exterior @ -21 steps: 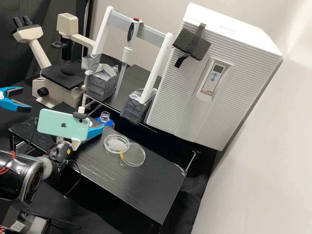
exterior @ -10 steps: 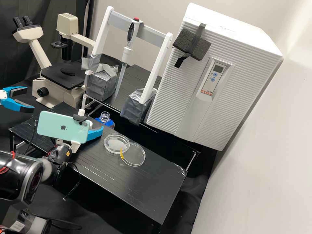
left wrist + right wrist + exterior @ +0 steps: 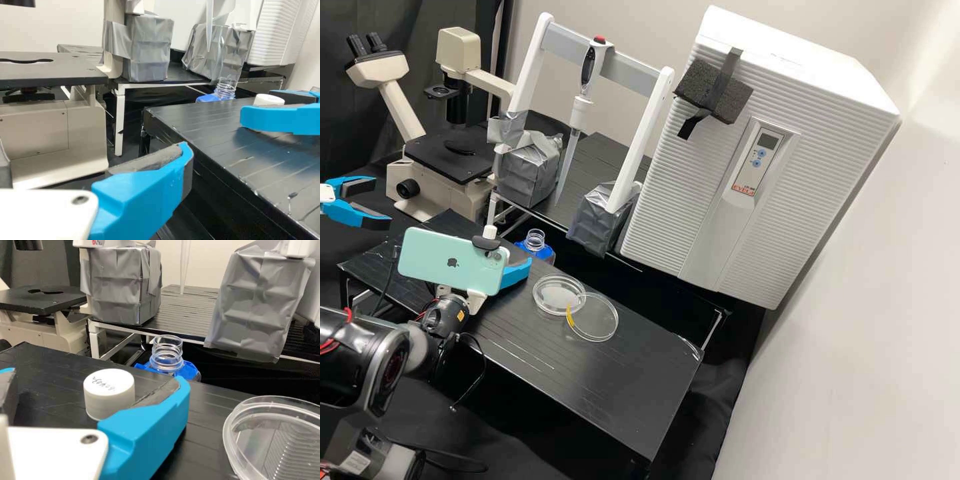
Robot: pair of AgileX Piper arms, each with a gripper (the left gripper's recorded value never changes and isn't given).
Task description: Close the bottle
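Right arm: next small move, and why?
Probably close the right gripper on the white cap, to bring it over the bottle. The bottle's mouth is open and it stands just past the bench edge, ahead of the cap. The left gripper is open, far off.

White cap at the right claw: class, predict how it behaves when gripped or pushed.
White cap looks rigid and small, so probably light. Its smooth round wall may slip in a grip; tipped on edge, it could roll.
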